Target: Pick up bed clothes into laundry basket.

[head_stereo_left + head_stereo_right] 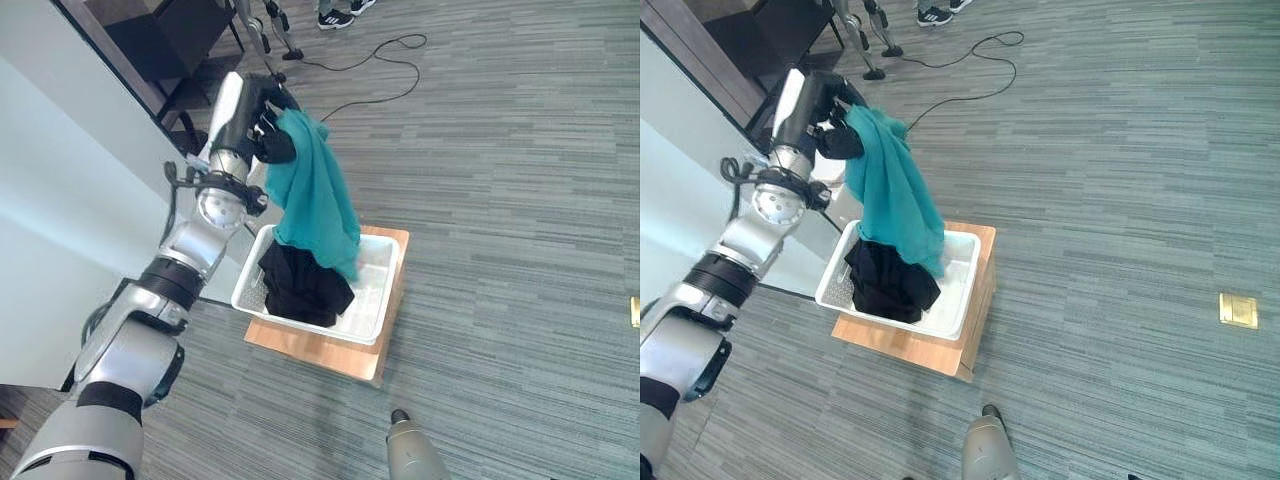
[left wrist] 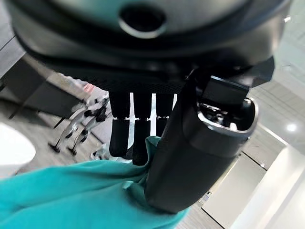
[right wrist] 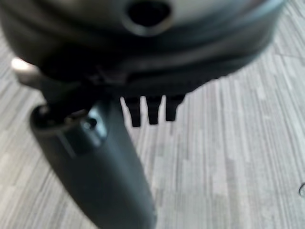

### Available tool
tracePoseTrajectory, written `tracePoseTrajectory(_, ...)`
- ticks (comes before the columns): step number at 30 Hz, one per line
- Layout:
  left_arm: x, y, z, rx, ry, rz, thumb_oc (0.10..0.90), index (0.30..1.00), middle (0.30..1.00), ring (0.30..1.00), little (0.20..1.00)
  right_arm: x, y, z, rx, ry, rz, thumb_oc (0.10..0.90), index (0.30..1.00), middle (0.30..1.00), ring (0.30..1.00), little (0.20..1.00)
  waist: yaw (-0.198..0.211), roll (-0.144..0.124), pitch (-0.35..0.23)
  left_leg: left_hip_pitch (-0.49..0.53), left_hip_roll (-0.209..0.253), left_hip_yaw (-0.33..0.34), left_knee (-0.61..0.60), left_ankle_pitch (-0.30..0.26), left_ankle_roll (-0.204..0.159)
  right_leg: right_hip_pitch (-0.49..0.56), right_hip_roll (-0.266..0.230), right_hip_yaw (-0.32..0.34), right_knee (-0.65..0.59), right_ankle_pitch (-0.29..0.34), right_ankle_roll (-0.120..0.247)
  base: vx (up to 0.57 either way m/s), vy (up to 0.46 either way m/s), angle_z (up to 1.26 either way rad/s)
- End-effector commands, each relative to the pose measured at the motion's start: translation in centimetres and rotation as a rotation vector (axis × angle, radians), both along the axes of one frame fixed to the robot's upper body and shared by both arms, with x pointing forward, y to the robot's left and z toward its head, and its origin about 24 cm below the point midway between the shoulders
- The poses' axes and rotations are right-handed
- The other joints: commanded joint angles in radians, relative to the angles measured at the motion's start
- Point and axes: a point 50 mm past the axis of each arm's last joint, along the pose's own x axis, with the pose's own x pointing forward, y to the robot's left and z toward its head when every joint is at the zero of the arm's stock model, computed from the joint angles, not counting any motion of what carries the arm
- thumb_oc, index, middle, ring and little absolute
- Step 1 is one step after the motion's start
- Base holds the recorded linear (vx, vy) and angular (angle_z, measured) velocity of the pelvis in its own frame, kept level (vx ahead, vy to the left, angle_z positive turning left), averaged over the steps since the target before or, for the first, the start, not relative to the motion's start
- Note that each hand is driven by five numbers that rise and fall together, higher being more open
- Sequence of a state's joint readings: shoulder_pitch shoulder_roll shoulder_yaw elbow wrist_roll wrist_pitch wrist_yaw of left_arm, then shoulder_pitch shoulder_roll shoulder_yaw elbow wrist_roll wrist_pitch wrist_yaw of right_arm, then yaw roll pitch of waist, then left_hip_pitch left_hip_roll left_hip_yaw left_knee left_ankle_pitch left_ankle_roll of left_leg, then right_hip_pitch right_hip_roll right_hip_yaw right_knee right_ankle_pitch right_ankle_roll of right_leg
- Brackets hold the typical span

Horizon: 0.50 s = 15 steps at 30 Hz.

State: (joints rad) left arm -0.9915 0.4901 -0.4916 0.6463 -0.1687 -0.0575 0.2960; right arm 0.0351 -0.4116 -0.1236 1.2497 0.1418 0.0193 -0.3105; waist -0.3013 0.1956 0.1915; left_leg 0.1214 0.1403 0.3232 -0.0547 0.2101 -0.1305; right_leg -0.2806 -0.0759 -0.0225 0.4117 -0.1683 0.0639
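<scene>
A black garment (image 1: 300,285) already lies in the white laundry basket (image 1: 378,300); the left hand (image 1: 272,135), clenched on the teal cloth (image 1: 318,195), must release it there.

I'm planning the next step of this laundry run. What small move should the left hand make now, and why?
Probably lower and open the left hand over the white basket. It grips the teal cloth by its top, and the cloth's lower end already hangs into the basket beside the black garment, so letting go should drop it in.
</scene>
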Motion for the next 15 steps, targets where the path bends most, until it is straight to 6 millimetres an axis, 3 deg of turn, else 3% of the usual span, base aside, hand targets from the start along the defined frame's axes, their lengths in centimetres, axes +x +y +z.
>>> tracePoseTrajectory(1, -0.8, 1.8, 3.9, -0.164, -0.187, 0.031, 0.400, 0.300, 0.300, 0.300, 0.300, -3.9, 0.5, -0.7, -0.007, 0.118, -0.032, 0.800, 0.900, 0.900, 0.900, 0.900, 0.009, -0.075, -0.066, 0.031, -0.040, 0.000, -0.033, -0.236, 0.013, 0.276, -0.043, -0.093, -0.499, 0.219, 0.112, 0.00, 0.000, 0.00)
tracePoseTrajectory(8, -0.5, 2.0, 2.2, -0.180, -0.127, 0.041, 0.400, 0.300, 0.300, 0.300, 0.300, -2.5, 1.0, -0.8, -0.007, 0.088, 0.019, 0.800, 0.900, 0.900, 0.900, 0.900, 0.012, -0.087, -0.076, 0.033, -0.045, -0.001, -0.033, -0.241, 0.017, 0.274, -0.045, -0.089, -0.499, 0.228, 0.112, -0.01, -0.001, 0.03)
tracePoseTrajectory(15, -1.0, 1.6, 0.0, -0.222, -0.073, 0.010, 0.400, 0.300, 0.300, 0.300, 0.300, -3.3, 1.8, -1.3, 0.025, 0.121, 0.012, 0.800, 0.900, 0.900, 0.900, 0.900, 0.024, -0.100, -0.085, 0.043, -0.046, -0.007, -0.033, -0.247, 0.023, 0.284, -0.046, -0.086, -0.499, 0.231, 0.111, 0.00, 0.000, -0.01)
